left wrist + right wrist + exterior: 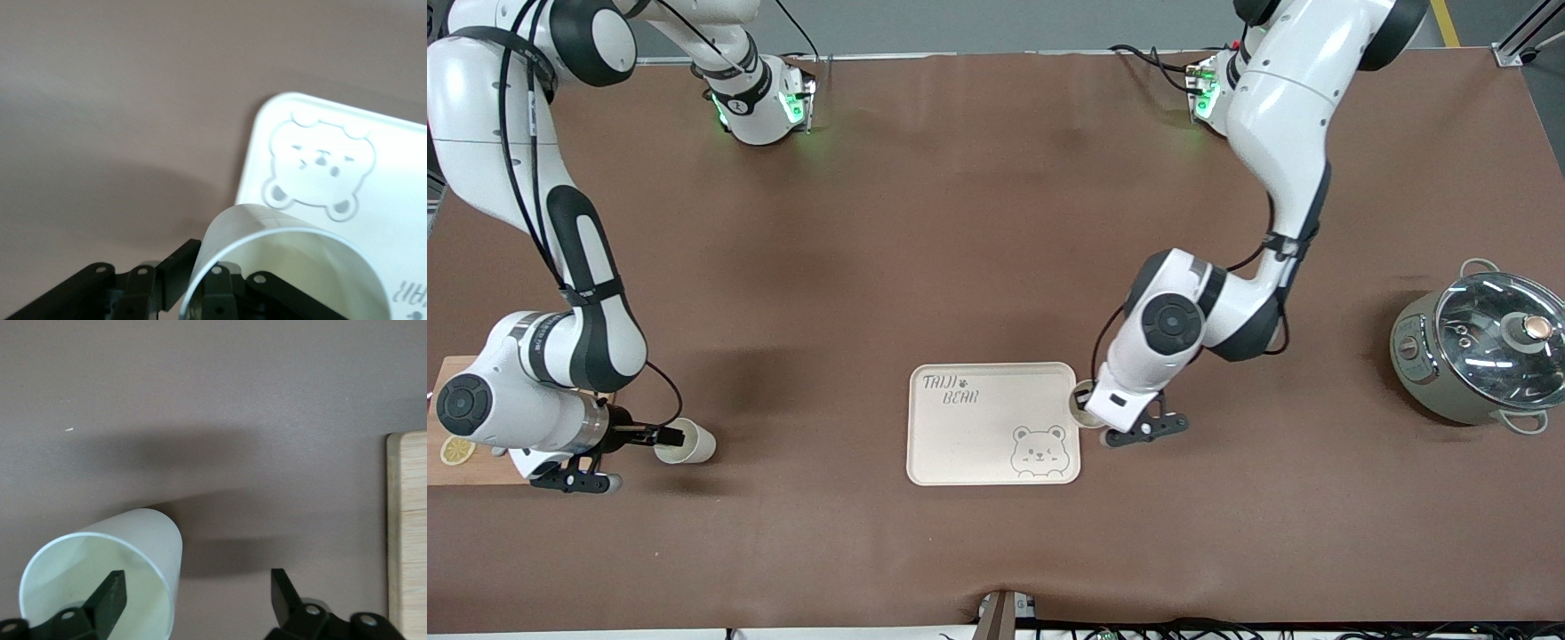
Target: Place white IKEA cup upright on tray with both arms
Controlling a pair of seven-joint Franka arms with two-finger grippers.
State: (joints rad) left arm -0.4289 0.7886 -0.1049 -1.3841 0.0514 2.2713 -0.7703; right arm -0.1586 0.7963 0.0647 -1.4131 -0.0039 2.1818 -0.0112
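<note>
The cream bear tray (pixel 978 427) lies on the brown table. My left gripper (pixel 1089 411) is at the tray's edge toward the left arm's end. It is shut on the wall of a white cup (pixel 1083 404) whose mouth faces up. In the left wrist view the cup (pixel 287 267) fills the gripper (pixel 200 277), one finger inside and one outside, with the tray (pixel 400 200) beside it. A second white cup (pixel 687 442) lies on its side toward the right arm's end. My right gripper (pixel 665 436) is open. In the right wrist view the gripper (pixel 195 593) has one finger inside that cup (pixel 133 540).
A wooden cutting board (pixel 463 471) with a lemon slice (pixel 456 451) lies under the right arm's wrist, and its edge shows in the right wrist view (pixel 407 533). A grey pot with a glass lid (pixel 1480 360) stands toward the left arm's end.
</note>
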